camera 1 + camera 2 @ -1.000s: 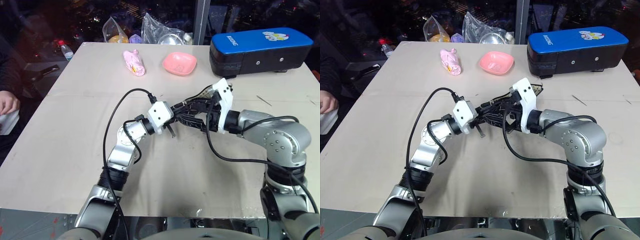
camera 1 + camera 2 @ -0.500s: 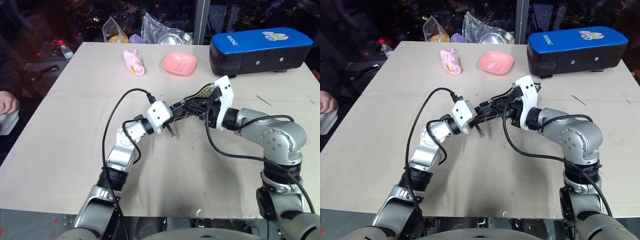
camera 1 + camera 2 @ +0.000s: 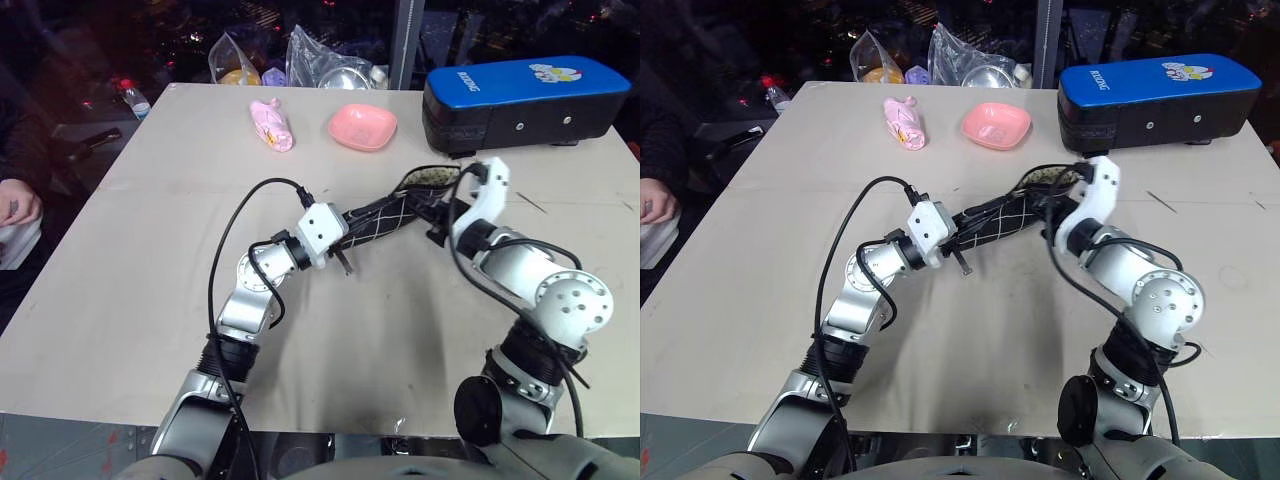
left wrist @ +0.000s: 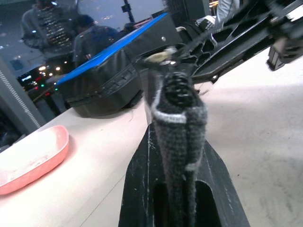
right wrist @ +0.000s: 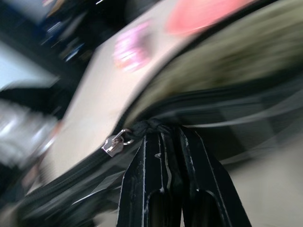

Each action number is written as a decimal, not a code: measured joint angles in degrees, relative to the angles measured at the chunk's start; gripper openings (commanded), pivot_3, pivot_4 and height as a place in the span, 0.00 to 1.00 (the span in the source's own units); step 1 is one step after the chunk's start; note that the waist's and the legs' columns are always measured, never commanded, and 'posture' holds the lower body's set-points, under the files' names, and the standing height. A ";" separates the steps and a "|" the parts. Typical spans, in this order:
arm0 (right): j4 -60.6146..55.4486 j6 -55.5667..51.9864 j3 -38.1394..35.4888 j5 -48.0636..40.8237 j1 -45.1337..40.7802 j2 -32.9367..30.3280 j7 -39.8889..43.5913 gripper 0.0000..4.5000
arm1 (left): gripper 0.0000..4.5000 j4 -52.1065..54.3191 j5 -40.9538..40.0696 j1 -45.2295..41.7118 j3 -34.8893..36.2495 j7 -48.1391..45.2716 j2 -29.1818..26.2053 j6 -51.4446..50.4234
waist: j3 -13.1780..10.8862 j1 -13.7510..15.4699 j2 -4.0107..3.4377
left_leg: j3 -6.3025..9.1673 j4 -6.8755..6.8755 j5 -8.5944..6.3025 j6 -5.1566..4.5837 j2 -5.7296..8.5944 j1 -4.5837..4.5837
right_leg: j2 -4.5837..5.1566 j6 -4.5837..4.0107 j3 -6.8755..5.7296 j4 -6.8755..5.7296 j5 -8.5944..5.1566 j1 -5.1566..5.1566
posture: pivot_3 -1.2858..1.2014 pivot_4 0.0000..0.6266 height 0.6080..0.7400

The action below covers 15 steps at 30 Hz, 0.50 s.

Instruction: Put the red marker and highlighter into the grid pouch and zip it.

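Left eye view: the left hand (image 3: 345, 240) pinches one end of the grid pouch (image 3: 385, 220), held up above the tabletop (image 3: 150, 280); the right hand (image 3: 440, 215) is clamped on its zipper pull at the far, partly gaping end. Beyond stand a pink bowl (image 3: 362, 127) and a blue-and-black case (image 3: 525, 95).

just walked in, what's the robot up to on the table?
It's zipping the grid pouch, held up off the table between both arms. The left gripper is shut on one end of the pouch; the right gripper is shut at the zipper by the silver slider. Near the right gripper the pouch mouth gapes, pale lining showing, so it isn't fully zipped. Marker and highlighter aren't on the table. A pink bowl and blue case sit at the far edge.
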State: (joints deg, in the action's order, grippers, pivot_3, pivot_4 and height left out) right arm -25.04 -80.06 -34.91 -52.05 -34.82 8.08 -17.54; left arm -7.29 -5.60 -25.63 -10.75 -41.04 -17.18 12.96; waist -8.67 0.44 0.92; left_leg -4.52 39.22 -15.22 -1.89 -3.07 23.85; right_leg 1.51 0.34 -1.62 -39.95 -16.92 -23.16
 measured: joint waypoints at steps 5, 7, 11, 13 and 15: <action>3.93 4.72 -4.00 -4.62 -2.68 -0.39 -7.64 0.01 | 0.00 -0.07 0.04 -0.02 -0.58 0.08 0.06 0.16 | 0.00 -1.15 -0.01 | 0.02 -0.04 0.00 0.00 -0.03 -0.01 | -0.06 0.00 0.01 -0.01 0.00 -0.01 | 0.52 0.24 0.82; 6.18 8.33 -5.92 -5.34 -4.49 -1.02 -10.90 0.01 | 0.00 -0.08 0.04 -0.05 -0.57 0.12 0.05 0.38 | -0.01 -1.23 -0.01 | 0.01 -0.06 0.00 0.00 -0.03 -0.01 | -0.06 0.00 0.02 0.00 0.00 -0.01 | 0.52 0.24 0.82; 10.62 16.75 -8.14 -4.73 -6.47 -2.71 -15.04 0.01 | 0.00 -0.13 0.07 -0.11 -0.42 0.79 0.01 0.72 | -0.01 -1.09 -0.01 | -0.01 -0.07 0.00 0.00 -0.02 0.02 | -0.04 0.01 0.04 0.05 -0.01 -0.02 | 0.52 0.24 0.82; 11.70 18.18 -7.68 -4.92 -6.45 -3.45 -15.40 0.01 | 0.00 -0.18 0.43 -0.15 -0.36 1.36 -0.09 0.92 | -0.01 -1.16 -0.02 | -0.07 -0.08 0.00 0.00 -0.02 0.02 | -0.03 0.02 0.10 0.06 -0.01 -0.03 | 0.52 0.24 0.82; 11.71 18.23 -5.86 -5.69 -5.32 -4.91 -15.11 0.01 | 0.00 -0.44 1.14 -0.24 -0.37 1.84 -0.16 1.31 | -0.01 -1.19 -0.02 | -0.07 -0.10 0.00 0.00 -0.03 0.02 | -0.04 0.02 0.10 0.06 -0.01 -0.03 | 0.52 0.24 0.82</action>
State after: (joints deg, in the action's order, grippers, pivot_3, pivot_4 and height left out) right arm -13.32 -61.83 -40.77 -57.74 -40.14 3.17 -32.65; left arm -7.73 -4.46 -25.87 -11.12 -39.20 -17.34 14.26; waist -8.68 -0.76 0.89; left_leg -4.59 39.13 -15.22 -1.89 -3.10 23.87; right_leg 1.47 0.36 -1.52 -39.89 -16.93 -23.19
